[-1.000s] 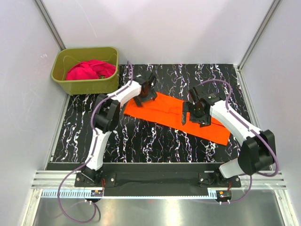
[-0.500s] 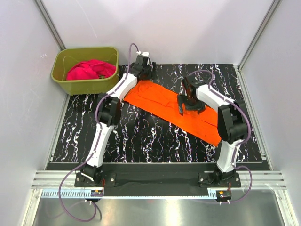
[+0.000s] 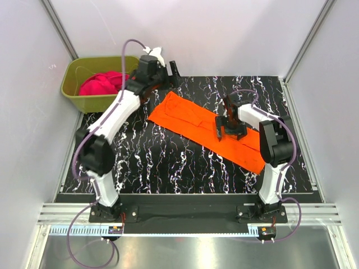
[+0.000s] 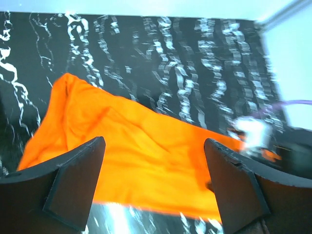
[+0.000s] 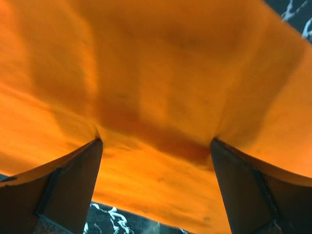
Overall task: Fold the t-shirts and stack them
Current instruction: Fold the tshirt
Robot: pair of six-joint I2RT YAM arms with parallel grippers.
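Right claw (image 5: 156, 190) spread wide, tips on bright orange soft cloth t-shirt (image 3: 193, 119) | left claw (image 4: 156, 183) spread, empty, far left | likely light, limp: pinch a far corner

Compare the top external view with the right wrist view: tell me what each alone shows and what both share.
Top external only: the olive tub holding the magenta t-shirt, and the left gripper near it. Right wrist only: cloth creasing where the fingertips meet it. Both: the orange t-shirt under the open right gripper, and marbled table.
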